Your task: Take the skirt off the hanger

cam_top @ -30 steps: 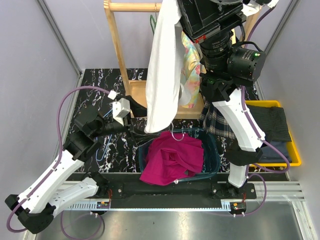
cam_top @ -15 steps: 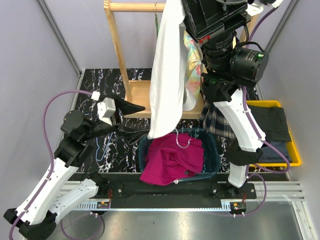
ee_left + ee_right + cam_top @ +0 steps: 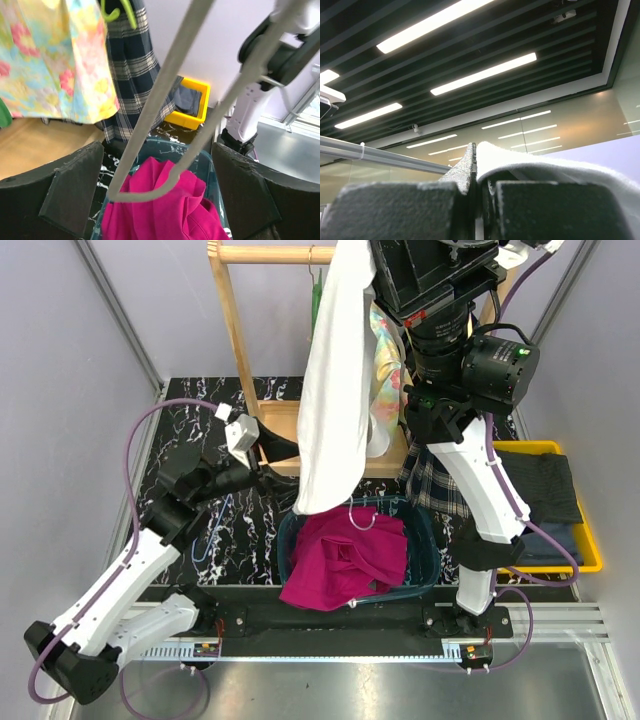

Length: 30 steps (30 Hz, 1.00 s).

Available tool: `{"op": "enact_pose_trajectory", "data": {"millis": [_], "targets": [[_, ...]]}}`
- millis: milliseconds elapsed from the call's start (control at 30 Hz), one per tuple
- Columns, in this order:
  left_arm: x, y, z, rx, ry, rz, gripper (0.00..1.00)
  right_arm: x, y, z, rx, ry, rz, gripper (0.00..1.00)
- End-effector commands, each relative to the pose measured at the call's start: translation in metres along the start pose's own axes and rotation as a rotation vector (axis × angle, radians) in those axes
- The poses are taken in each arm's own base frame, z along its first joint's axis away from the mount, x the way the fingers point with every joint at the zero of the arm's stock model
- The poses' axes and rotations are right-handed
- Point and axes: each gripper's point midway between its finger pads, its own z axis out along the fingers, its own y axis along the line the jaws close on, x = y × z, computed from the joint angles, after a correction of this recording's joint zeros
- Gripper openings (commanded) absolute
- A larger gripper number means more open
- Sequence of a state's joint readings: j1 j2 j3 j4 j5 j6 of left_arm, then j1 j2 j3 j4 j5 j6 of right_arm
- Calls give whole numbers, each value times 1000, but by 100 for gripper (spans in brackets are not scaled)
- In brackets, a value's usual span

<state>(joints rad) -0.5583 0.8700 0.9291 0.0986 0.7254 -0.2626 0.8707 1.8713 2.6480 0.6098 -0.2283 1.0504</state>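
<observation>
Right wrist view shows my right gripper [image 3: 479, 172] clamped on the white skirt [image 3: 335, 370], which hangs high over the bin [image 3: 425, 530]. My left gripper [image 3: 283, 468] gapes beside its lower end, where the hanger [image 3: 358, 516] seemingly dangles; next, I grab that and pull.

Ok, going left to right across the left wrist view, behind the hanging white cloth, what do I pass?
Floral garment → plaid skirt → yellow bin → right arm.
</observation>
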Motion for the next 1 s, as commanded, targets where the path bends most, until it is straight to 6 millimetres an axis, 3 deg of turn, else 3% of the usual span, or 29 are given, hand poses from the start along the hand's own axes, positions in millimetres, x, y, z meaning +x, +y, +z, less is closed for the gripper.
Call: {"op": "enact_pose_trajectory", "data": {"millis": [0,100,233,333,367,400,433,567,733,767,833,967], "targets": [[-23,11,10,-35,-89,38,94,-13,28,4,-73,-39,31,0],[-34,19,16,-56,-116,55,94,-14,29,5,-73,-43,33,0],[-42,9,21,0,-108,35,90,-15,32,5,-76,-43,33,0],[-35,-9,22,94,-68,20,53,-16,32,5,-75,-45,35,0],[-32,-18,21,138,-54,25,37,-16,31,5,-76,-47,35,0],[-30,-22,21,156,-45,24,6,-16,31,5,-75,-49,33,0],[-30,-24,21,164,-41,16,0,-16,30,5,-71,-50,33,0],[-28,-38,16,223,-14,1,0,-16,29,5,-67,-45,25,0],[-19,-39,0,217,38,49,0,-17,28,5,-47,-31,-53,0],[-18,-39,-7,212,46,75,0,-25,40,7,-58,-38,-75,0],[2,-37,-19,197,134,113,0,-31,33,5,-26,-45,-138,0],[40,-30,-52,136,323,227,0,-62,57,8,-33,-98,-236,0]]}}
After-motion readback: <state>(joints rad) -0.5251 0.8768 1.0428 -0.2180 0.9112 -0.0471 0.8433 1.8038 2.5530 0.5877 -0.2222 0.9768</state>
